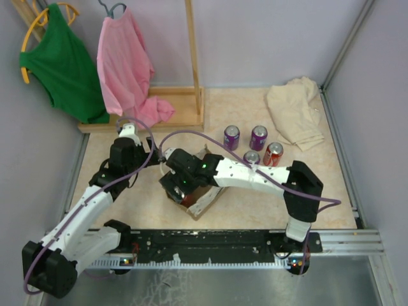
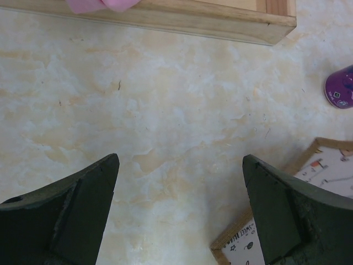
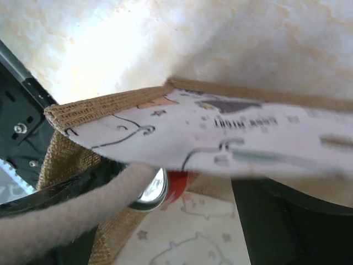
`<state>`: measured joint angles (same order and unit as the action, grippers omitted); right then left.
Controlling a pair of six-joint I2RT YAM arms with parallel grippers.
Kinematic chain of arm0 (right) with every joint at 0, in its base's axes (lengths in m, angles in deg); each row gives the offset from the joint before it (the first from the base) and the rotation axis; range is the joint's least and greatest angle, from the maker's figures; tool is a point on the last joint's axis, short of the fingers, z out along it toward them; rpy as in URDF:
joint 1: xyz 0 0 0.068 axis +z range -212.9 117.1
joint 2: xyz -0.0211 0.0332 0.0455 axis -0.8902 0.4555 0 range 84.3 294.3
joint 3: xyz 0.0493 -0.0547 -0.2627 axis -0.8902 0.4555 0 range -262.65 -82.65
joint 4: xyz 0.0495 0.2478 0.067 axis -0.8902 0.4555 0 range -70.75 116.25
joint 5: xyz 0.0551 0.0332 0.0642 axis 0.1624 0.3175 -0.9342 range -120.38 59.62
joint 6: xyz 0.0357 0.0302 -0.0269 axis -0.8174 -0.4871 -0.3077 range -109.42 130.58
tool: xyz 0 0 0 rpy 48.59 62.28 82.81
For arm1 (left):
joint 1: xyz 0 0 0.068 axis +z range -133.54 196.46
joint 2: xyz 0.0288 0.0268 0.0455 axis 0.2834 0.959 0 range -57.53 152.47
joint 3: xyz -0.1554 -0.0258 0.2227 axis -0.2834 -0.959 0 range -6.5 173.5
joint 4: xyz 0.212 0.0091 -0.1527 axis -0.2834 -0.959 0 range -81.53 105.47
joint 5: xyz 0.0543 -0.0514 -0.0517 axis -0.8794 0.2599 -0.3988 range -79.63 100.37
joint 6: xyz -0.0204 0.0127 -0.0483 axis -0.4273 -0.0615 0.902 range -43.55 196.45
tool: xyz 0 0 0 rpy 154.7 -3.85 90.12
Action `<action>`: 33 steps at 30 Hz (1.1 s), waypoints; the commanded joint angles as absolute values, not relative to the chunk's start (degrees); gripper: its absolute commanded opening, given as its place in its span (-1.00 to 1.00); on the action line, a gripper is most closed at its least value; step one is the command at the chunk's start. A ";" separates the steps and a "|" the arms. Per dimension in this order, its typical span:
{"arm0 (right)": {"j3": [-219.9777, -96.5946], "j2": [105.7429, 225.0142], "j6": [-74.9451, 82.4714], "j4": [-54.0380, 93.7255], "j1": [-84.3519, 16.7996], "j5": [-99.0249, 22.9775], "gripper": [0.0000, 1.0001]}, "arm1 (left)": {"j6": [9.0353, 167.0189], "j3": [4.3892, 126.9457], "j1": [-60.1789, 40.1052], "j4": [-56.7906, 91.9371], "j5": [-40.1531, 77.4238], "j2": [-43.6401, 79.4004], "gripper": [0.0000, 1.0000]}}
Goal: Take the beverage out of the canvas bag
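Note:
The canvas bag (image 1: 203,199) lies on the table in front of the arms, tan-brown with a printed white lining (image 3: 231,124). My right gripper (image 1: 181,185) reaches into its mouth. In the right wrist view the gripper (image 3: 179,185) is open, its fingers (image 3: 270,215) wide apart inside the bag. A red beverage can (image 3: 168,185) lies on its side between them, untouched. A pale loop handle (image 3: 71,221) drapes over the left finger. My left gripper (image 1: 131,137) hovers open and empty over bare table (image 2: 180,160), left of the bag's corner (image 2: 309,221).
Several cans stand behind the bag: two purple (image 1: 231,136) (image 1: 258,136), one grey-topped (image 1: 252,157), one red (image 1: 273,153). A beige cloth (image 1: 294,111) lies at the back right. A wooden rack base (image 1: 172,108) with a pink shirt (image 1: 124,64) stands at the back left.

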<state>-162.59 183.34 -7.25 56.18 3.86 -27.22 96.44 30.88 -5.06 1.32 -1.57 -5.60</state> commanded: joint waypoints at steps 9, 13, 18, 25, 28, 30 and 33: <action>-164.11 187.95 -7.24 56.95 4.83 -22.39 0.83 | 96.98 31.56 -5.27 2.19 -1.25 -4.61 0.99; -164.04 186.69 -7.08 57.82 4.57 -18.57 0.83 | 97.00 31.55 -5.23 2.29 -0.85 -3.86 0.99; -163.77 185.06 -7.67 58.99 3.50 -16.74 0.81 | 97.03 31.72 -5.27 2.29 -0.58 -3.89 0.99; -165.20 179.68 -7.18 59.60 2.46 -15.74 0.80 | 97.08 31.69 -5.19 1.84 -0.61 -4.37 0.99; -163.77 176.94 -7.51 58.66 -0.25 -18.61 0.78 | 97.19 31.73 -5.27 1.59 -0.46 -4.38 0.99; -162.99 176.56 -7.78 58.75 -1.30 -19.41 0.77 | 97.19 31.77 -5.31 1.58 -0.51 -4.38 0.99; -162.63 176.19 -7.79 58.48 -1.31 -21.99 0.77 | 97.19 31.87 -5.21 1.58 -0.93 -4.35 0.99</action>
<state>-163.53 179.10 -8.08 59.08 -0.95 -19.01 96.65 30.91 -5.06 1.32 -1.20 -3.79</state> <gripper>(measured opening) 0.886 0.997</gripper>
